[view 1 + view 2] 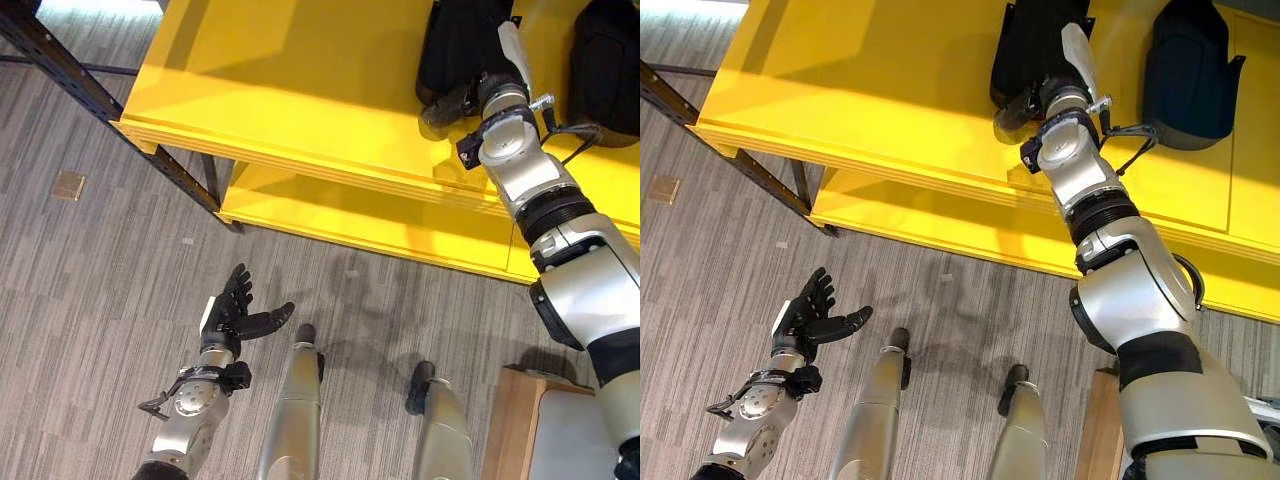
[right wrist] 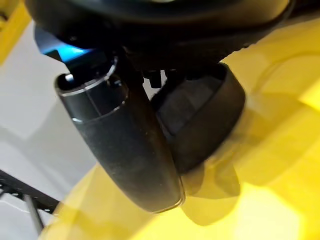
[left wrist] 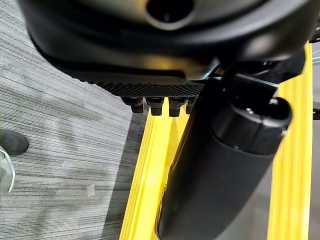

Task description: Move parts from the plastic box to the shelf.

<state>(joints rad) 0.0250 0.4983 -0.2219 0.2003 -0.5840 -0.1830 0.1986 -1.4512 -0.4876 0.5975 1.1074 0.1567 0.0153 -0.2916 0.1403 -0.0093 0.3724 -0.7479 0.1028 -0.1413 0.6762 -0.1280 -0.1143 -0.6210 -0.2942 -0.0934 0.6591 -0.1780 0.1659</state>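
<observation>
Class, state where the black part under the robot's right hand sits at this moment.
In the eye views the black part lies on the yellow shelf's top board, under the right hand, with a second black part beside it further to the robot's right.

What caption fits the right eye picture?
Right hand is open over a black part on the yellow shelf; left hand hangs open.

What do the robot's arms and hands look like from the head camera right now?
Both arms are silver-grey with black joint bands. Each ends in a dark fingered hand: left hand, right hand. A black cable loops at each wrist, and a pale flat strip stands above the right wrist.
</observation>
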